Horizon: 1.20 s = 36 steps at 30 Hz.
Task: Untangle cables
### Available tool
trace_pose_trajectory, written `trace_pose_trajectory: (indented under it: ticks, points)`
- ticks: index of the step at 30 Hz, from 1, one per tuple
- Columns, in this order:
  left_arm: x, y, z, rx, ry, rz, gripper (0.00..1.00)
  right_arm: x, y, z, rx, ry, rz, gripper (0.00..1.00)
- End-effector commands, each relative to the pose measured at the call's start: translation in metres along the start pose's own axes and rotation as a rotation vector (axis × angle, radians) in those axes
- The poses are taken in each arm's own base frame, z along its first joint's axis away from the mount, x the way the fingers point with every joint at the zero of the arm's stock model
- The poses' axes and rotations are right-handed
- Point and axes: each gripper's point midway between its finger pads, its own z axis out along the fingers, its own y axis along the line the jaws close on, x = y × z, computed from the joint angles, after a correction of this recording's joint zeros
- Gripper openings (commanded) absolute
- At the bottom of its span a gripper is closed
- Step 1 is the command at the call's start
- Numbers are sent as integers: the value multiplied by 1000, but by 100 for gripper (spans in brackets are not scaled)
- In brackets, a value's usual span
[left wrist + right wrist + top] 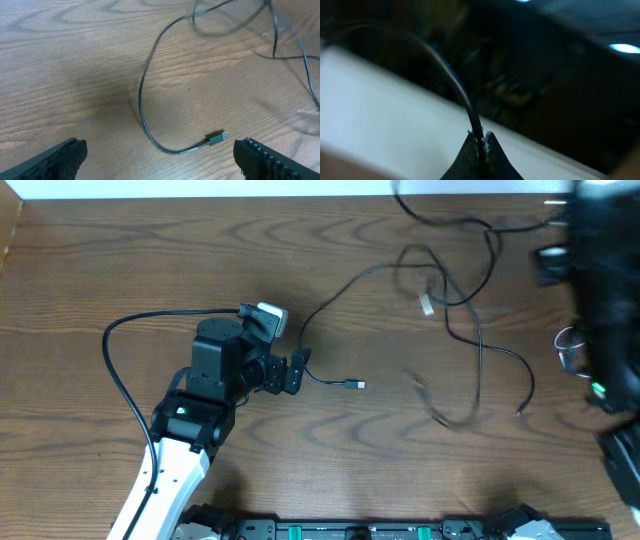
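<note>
Cables (140, 92) lie on table (120, 260), right of left end effector (299, 372).

Open wood table (90, 250) at left and front; at right, blocked by looping black cable (140, 95), plug (216, 137) lying ahead of spread left gripper (160, 150).

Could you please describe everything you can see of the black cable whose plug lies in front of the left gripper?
The black cable is thin, flexible and rubbery-looking. It lies slack on the wooden table, curving from the tangle at upper right down to a small metal-tipped plug. That end lies just ahead of the open left gripper, which does not touch it.
</note>
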Motion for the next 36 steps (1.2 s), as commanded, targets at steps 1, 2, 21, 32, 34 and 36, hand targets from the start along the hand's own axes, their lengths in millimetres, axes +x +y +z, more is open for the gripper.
trace_pose_trajectory:
  ticks: [1,2,21,32,34,36]
  points:
    - [-1,-1,0,13,1,11,99,-6,-49,-20,207,10,56,1]
    - [-1,-1,0,13,0,11,99,-10,-56,-26,230,-1,65,1]
    - [-1,-1,0,13,1,11,99,9,-80,-26,383,87,61,1]
    - [0,-1,0,12,1,10,99,147,4,16,218,564,57,1]
    - [0,-1,0,12,1,10,99,165,-7,7,343,632,87,1]
    - [0,-1,0,13,1,10,99,173,-27,-6,497,659,119,1]
